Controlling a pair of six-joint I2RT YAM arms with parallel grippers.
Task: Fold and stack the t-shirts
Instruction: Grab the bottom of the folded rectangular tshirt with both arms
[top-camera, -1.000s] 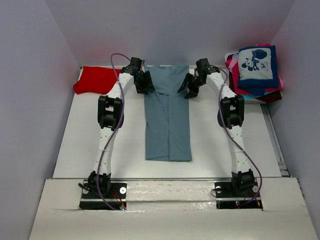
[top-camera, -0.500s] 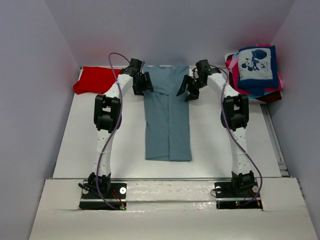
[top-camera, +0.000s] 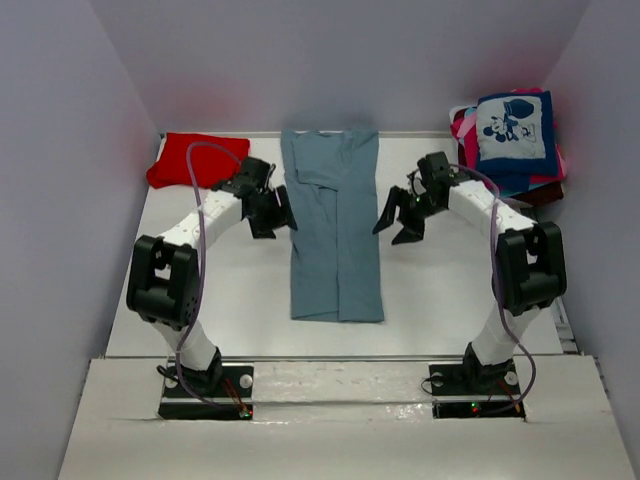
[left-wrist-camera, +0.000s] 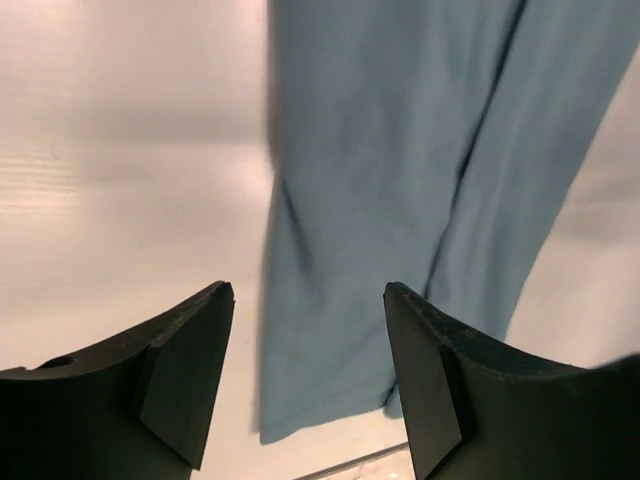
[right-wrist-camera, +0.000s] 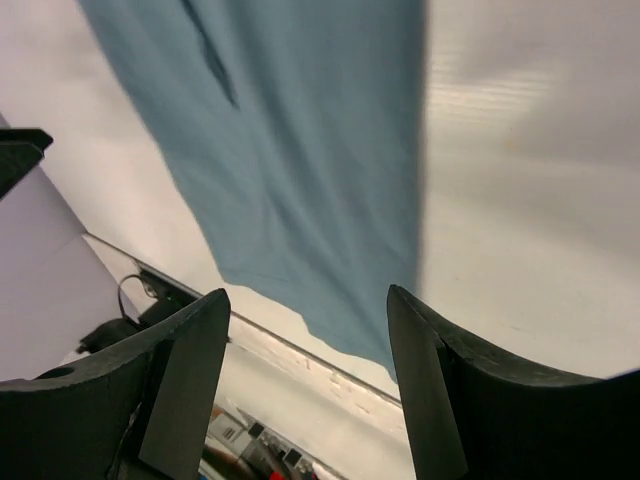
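the left hand (top-camera: 268, 214) and right hand (top-camera: 399, 224) gape empty either side of the grey-blue t-shirt (top-camera: 335, 235), a long strip mid-frame on the table (top-camera: 440, 290) (in the upper-right stack (top-camera: 512, 140) only the top mouse print reads clearly).

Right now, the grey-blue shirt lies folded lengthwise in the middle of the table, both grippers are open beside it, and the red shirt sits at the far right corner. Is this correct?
No: the red shirt sits at the far left corner, as the top view shows. The grey-blue shirt, left gripper and right gripper are as you say.
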